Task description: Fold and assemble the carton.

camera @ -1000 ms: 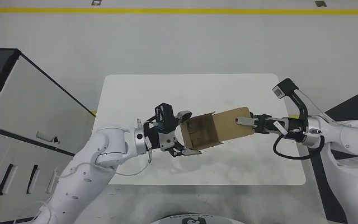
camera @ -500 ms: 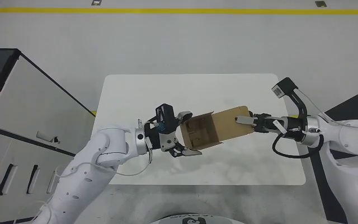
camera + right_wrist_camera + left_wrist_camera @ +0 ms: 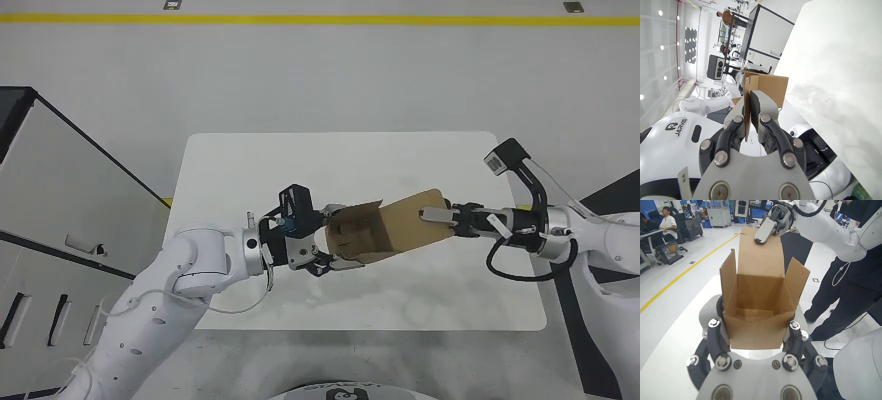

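Top view: the cardboard carton is held roughly upright above the middle of the white table, between the two arms. The left gripper is around its body and the right gripper at its far end.

Left wrist view: the carton's mouth faces the camera with its flaps spread. The left gripper is spread wide, its fingers flanking the near flap.

Right wrist view: the right gripper is closed narrow, pinching a cardboard panel edge above the table.
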Tool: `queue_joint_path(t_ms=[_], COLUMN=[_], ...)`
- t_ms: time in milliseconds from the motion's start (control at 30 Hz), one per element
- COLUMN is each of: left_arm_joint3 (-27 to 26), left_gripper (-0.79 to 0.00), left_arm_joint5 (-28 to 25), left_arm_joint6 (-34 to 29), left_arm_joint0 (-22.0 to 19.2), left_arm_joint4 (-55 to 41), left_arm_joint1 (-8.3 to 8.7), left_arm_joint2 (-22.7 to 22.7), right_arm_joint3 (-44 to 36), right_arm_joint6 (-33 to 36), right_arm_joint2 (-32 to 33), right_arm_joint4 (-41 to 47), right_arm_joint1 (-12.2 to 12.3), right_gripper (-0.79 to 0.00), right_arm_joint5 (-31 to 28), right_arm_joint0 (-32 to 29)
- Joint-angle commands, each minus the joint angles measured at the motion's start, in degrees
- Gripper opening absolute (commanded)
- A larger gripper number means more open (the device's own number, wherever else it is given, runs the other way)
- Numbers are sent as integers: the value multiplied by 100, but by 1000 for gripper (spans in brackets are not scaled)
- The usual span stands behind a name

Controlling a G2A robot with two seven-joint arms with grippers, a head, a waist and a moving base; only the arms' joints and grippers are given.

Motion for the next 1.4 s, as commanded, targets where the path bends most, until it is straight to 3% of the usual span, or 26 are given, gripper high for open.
queue_joint_path(t_ms=[0,167,233,267,300,333,367,867,1367], left_arm_joint3=[3,11,13,17,20,24,27,-167,-934], left_gripper=[-733,-760,-690,-576,-409,-99,0,0,0], left_arm_joint5=[2,-5,-6,-9,-16,-18,-19,64,847], left_arm_joint6=[2,-1,0,1,-1,-2,-2,-138,-1272], left_arm_joint0=[-6,-26,-36,-37,-42,-46,-50,12,396], left_arm_joint4=[-1,-11,-10,-13,-18,-22,-25,-113,-724], left_arm_joint1=[1,3,4,4,5,6,6,58,202], left_arm_joint2=[3,13,15,19,22,22,23,-215,-919], right_arm_joint3=[0,6,3,2,2,1,2,-6,-45], right_arm_joint6=[-6,-17,-15,-15,-17,-19,-24,-65,-332], right_arm_joint2=[4,11,16,21,26,33,42,101,188], right_arm_joint4=[1,14,5,8,10,13,6,-71,-144], right_arm_joint1=[4,14,19,22,24,26,29,63,80], right_gripper=[-785,-785,-785,-785,-785,-785,-785,-785,-785], right_arm_joint5=[-3,-2,2,0,-5,-12,-9,-5,93], right_arm_joint0=[5,6,5,7,7,8,6,-40,-198])
